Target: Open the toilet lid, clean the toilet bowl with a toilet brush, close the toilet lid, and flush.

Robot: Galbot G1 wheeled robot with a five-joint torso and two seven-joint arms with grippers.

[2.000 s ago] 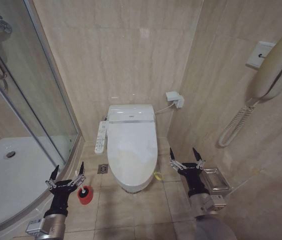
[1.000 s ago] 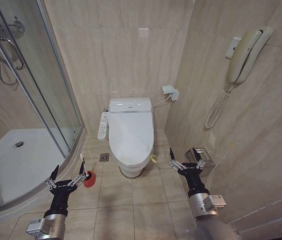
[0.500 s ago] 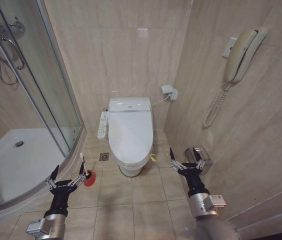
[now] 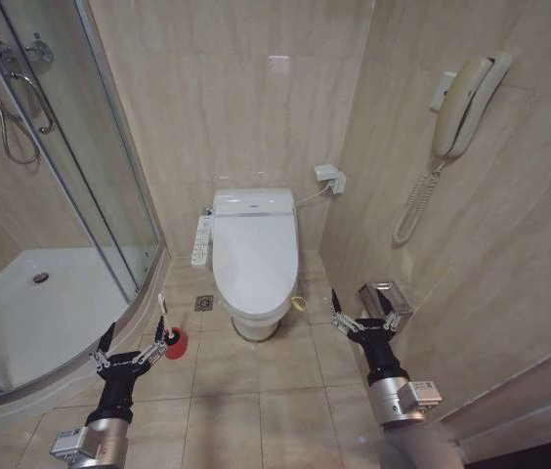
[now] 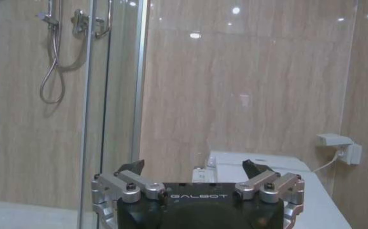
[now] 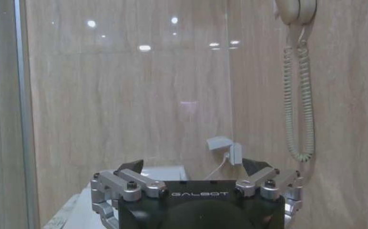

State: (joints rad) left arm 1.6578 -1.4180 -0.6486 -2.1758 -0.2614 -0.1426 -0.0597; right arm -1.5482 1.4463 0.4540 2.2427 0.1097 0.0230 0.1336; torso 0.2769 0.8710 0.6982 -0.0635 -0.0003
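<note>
Nearest the camera in the head view, the left pincer (image 4: 132, 339) is held low over the tiled floor (image 4: 256, 401), its two dark fingers spread apart and empty; the left wrist view shows the same splayed fingertips (image 5: 132, 166) with nothing between them. Opposite it, the right pincer (image 4: 364, 309) sits at about the same height on the robot's right, likewise open and holding nothing, close to the right-hand wall. Just beyond the left pincer stands the toilet brush (image 4: 172, 338), its thin white handle rising from a round red holder on the floor, beside the curved base of the shower tray (image 4: 21, 332). Just past the right pincer a metal paper holder (image 4: 385, 296) is fixed low on the right wall. Farther on, between the two arms, the toilet stands against the back wall with the toilet lid (image 4: 255, 256) down and closed over the toilet bowl (image 4: 256, 323), of which the outer ceramic shell can be seen below the lid's front edge; a yellow-green strap (image 4: 298, 304) lies on the floor beside the right side of the toilet's base. A white control panel (image 4: 200, 242) runs along the toilet's left side. Behind it a small white wall box (image 4: 329, 177) with a cable is mounted near the corner. Higher on the right wall hangs a cream telephone handset (image 4: 462, 104) with a coiled cord. The glass shower door (image 4: 70, 156) stands to the left.
</note>
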